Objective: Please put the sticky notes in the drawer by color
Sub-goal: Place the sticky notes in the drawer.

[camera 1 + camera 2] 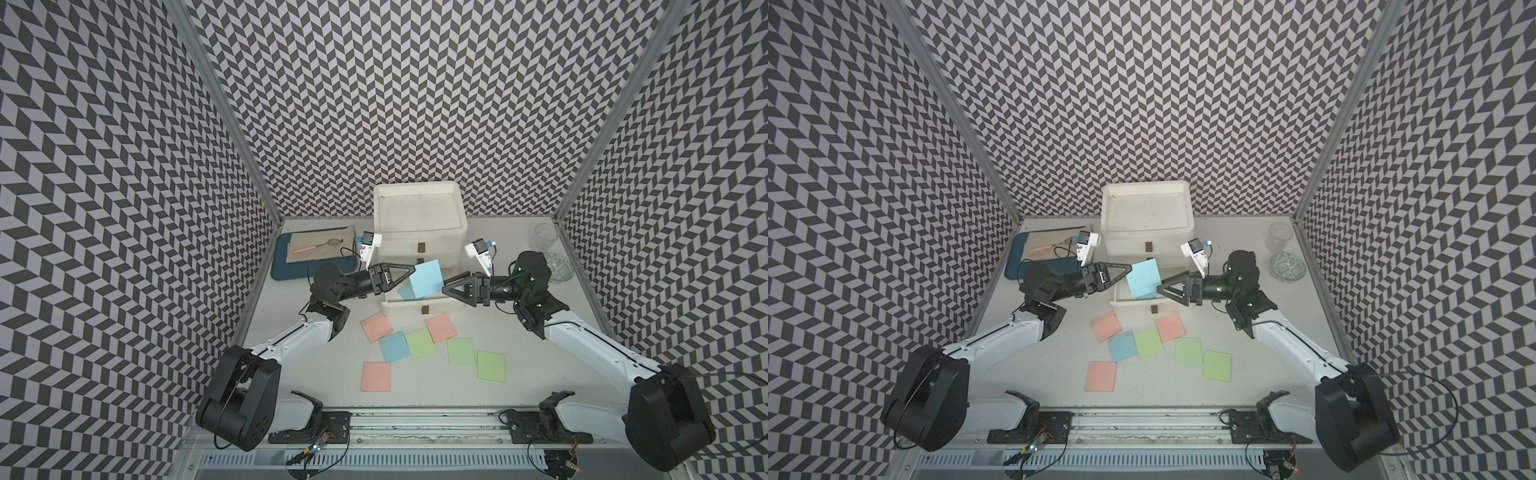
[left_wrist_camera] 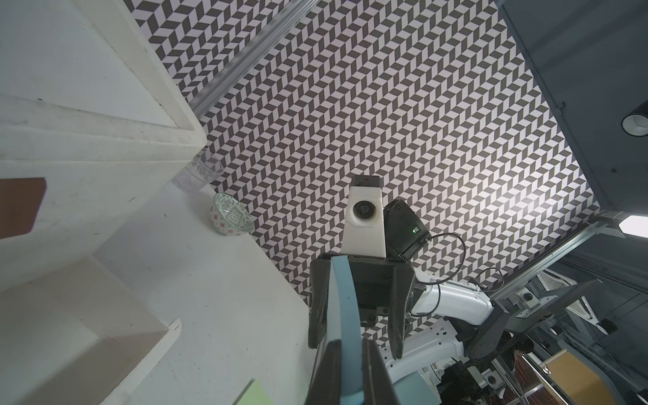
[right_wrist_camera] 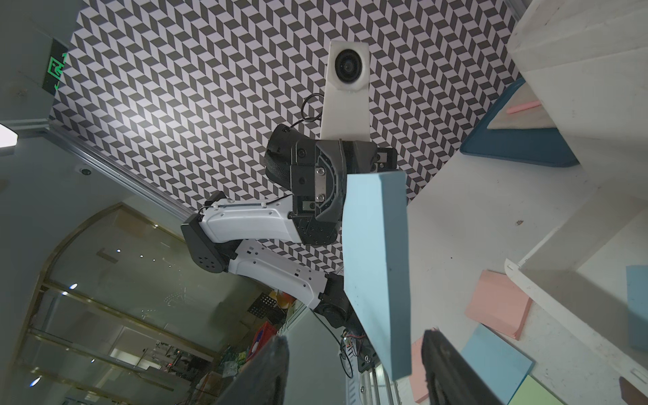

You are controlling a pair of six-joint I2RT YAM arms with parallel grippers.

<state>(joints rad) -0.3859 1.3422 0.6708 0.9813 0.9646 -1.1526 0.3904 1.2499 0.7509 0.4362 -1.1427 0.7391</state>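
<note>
- Your left gripper (image 1: 414,270) pinches the square light blue paper sticky note (image 1: 428,277) upright, over the pulled-out bottom drawer (image 1: 409,311) of the white plastic three-drawer unit (image 1: 399,245).
- Your right gripper (image 1: 444,289) straddles its right edge, jaws apart.

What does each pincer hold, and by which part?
The left pincer is shut on a light blue sticky note, by its edge nearest that arm. The right pincer is open around the opposite edge, holding nothing.

Blue sticky note (image 1: 426,278) tilted above the pulled-out drawer (image 1: 407,311) — another note (image 1: 405,291) inside.
</note>
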